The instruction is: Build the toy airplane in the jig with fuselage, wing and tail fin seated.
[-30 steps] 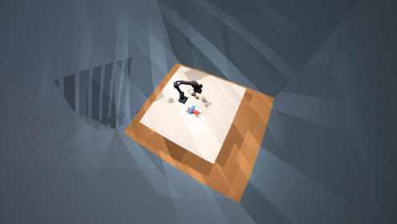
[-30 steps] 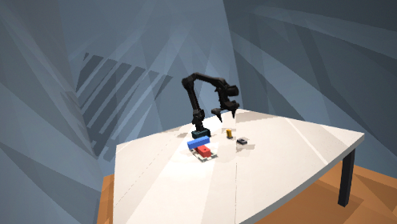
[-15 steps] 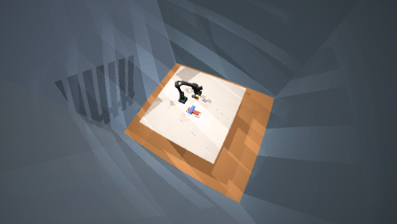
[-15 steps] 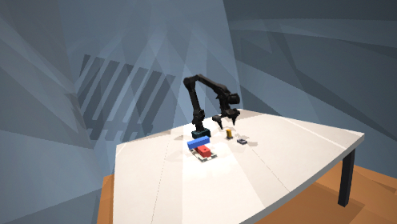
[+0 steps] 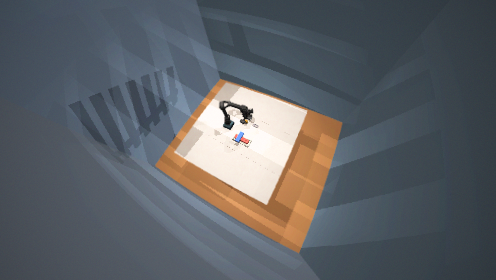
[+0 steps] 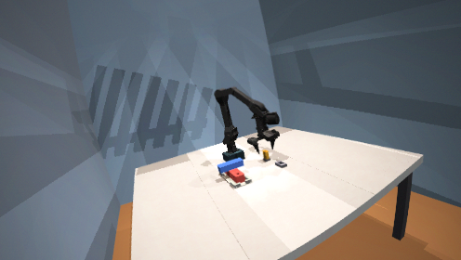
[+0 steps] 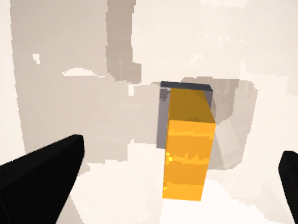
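Note:
The red fuselage (image 5: 244, 141) (image 6: 237, 175) lies in the pale jig cradle (image 6: 236, 186). The blue wing (image 5: 239, 136) (image 6: 230, 165) lies across the top of the fuselage; its tab is hidden. A dark socket opening shows on top of the fuselage, with nothing in it. The yellow tail fin (image 5: 246, 121) (image 6: 266, 155) (image 7: 185, 162) stands upright in a small dark holder (image 6: 266, 160) (image 7: 161, 125), apart from the fuselage. My gripper (image 6: 265, 149) (image 7: 183, 153) is open and empty, pointing down above the fin, with one finger to each side of it in the wrist view.
A second small dark holder (image 5: 255, 126) (image 6: 281, 163) lies on the white table (image 5: 260, 175) (image 6: 186, 218), just beyond the fin from the arm's base. The arm's base (image 5: 228, 125) (image 6: 233, 155) stands behind the cradle in the exterior view.

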Controlling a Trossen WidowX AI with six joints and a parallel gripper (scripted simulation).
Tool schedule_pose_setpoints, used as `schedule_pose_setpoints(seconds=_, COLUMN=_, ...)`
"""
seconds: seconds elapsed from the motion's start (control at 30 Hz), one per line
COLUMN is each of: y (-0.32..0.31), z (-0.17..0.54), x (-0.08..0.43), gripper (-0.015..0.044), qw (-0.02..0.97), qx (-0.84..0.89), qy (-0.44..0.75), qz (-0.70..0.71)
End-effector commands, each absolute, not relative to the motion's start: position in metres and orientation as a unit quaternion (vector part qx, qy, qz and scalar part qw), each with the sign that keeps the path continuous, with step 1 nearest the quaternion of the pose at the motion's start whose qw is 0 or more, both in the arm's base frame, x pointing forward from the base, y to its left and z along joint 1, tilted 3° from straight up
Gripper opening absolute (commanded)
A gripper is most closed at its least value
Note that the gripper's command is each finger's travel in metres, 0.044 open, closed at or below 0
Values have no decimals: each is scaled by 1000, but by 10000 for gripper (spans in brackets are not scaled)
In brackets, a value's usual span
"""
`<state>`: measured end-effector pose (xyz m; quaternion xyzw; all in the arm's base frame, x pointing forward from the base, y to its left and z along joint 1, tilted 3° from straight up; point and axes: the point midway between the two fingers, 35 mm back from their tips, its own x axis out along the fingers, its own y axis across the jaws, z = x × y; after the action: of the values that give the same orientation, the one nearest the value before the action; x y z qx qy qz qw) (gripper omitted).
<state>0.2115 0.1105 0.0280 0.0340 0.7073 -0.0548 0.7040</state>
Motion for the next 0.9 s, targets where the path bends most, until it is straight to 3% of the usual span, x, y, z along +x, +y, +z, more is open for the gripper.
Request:
schedule_pose_setpoints(seconds=0.0, y=110, z=19, x=209, gripper=440, qw=701, qx=35, qy=710, qz=-57)
schedule_pose_setpoints(seconds=0.57, y=108, z=-5, x=207, gripper=440, qw=701, qx=35, qy=711, qz=-57)
schedule_pose_setpoints(seconds=0.87, y=108, z=-5, x=207, gripper=204, qw=701, qx=35, qy=711, qz=-57)
